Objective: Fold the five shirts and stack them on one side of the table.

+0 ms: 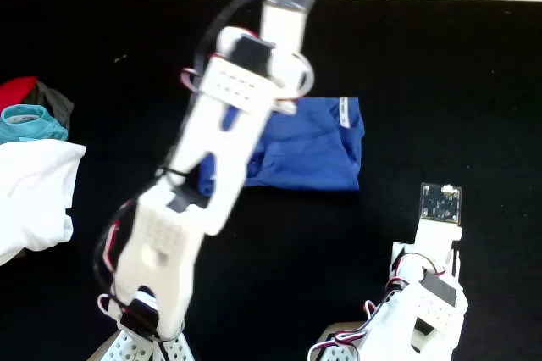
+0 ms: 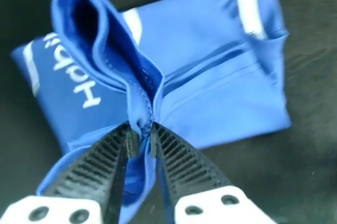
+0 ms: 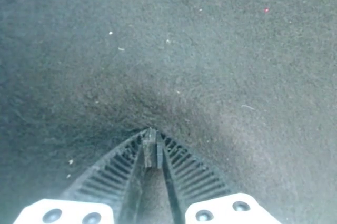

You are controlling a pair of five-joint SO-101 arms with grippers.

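Note:
A blue shirt [image 1: 313,147] lies partly folded in the middle of the black table. The left arm stretches over it from the near left, hiding its left part in the high view. In the left wrist view my left gripper [image 2: 141,135] is shut on a raised fold of the blue shirt [image 2: 210,71], lifting that edge above the rest of the cloth. The right arm [image 1: 428,293] rests at the near right. Its gripper [image 3: 152,148] is shut, empty, with the tips close to the bare black cloth of the table.
A pile of shirts sits at the left edge: a white one [image 1: 34,196] in front, a teal one [image 1: 30,122] and a red and grey one [image 1: 34,94] behind. The black tablecloth [image 1: 440,81] is bare at the far right.

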